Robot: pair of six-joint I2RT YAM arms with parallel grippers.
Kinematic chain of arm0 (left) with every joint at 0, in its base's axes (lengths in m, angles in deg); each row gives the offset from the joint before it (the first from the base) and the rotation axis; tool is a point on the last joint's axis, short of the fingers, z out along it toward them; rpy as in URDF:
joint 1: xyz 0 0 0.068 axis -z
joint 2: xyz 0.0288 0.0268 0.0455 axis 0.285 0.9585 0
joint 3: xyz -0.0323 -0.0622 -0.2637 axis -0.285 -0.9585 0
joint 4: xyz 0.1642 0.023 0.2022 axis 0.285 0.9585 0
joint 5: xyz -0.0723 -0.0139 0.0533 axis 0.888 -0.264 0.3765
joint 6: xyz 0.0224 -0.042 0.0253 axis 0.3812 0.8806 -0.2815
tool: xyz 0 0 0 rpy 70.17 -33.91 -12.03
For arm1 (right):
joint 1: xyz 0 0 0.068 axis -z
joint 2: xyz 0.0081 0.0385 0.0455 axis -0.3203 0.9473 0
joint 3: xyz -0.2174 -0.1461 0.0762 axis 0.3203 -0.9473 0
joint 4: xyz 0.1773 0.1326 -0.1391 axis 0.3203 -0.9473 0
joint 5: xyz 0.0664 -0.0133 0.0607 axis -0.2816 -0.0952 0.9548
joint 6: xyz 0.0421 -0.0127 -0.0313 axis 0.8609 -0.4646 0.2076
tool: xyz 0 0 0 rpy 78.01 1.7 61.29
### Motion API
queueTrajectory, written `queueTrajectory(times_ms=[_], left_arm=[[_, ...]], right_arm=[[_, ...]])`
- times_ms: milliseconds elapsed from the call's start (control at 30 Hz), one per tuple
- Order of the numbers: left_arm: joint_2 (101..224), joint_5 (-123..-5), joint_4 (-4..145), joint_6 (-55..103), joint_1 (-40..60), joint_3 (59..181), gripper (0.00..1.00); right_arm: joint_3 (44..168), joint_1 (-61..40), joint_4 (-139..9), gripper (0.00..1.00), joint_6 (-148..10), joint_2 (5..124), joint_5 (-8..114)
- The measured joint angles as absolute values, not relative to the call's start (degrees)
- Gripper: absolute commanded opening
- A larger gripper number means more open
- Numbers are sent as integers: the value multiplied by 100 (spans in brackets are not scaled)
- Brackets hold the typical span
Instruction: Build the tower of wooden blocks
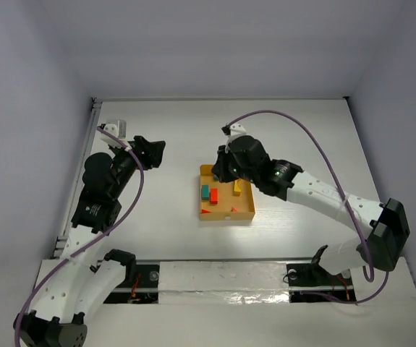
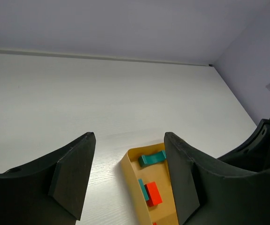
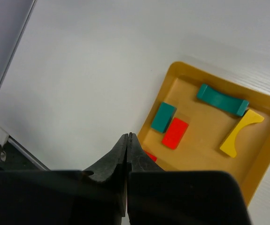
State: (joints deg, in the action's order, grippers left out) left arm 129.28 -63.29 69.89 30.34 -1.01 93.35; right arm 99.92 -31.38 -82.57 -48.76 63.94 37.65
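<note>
A yellow-orange tray (image 1: 229, 216) at the table's middle holds the blocks lying loose: a teal cube (image 1: 205, 191), a red bar (image 1: 213, 195), a yellow arch piece (image 1: 237, 187) and a red wedge (image 1: 205, 211). My right gripper (image 1: 221, 172) hovers over the tray's far left corner, shut and empty. Its wrist view shows the shut tips (image 3: 127, 136) above the tray's left rim (image 3: 159, 105), with the teal cube (image 3: 163, 116), red bar (image 3: 175, 133), a teal arch (image 3: 221, 99) and the yellow arch (image 3: 240, 132). My left gripper (image 1: 155, 150) is open and empty, left of the tray.
The left wrist view looks between the open fingers (image 2: 73, 173) at the tray's corner (image 2: 134, 176), the teal arch (image 2: 152, 158) and the red bar (image 2: 153, 194). White tabletop surrounds the tray. Grey walls bound the far and side edges. A purple cable (image 1: 316, 141) loops over the right arm.
</note>
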Motion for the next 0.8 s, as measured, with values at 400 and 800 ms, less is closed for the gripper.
queueTrajectory(times_ms=[400,800], left_arm=[[12502,-6423,7068,2931,-129,9266,17],[12333,-6686,7127,2901,-129,9255,0]], right_arm=[[10259,-3429,-8268,0,-4686,7371,3278],[10709,-3429,-8384,47,-4391,8372,3195]])
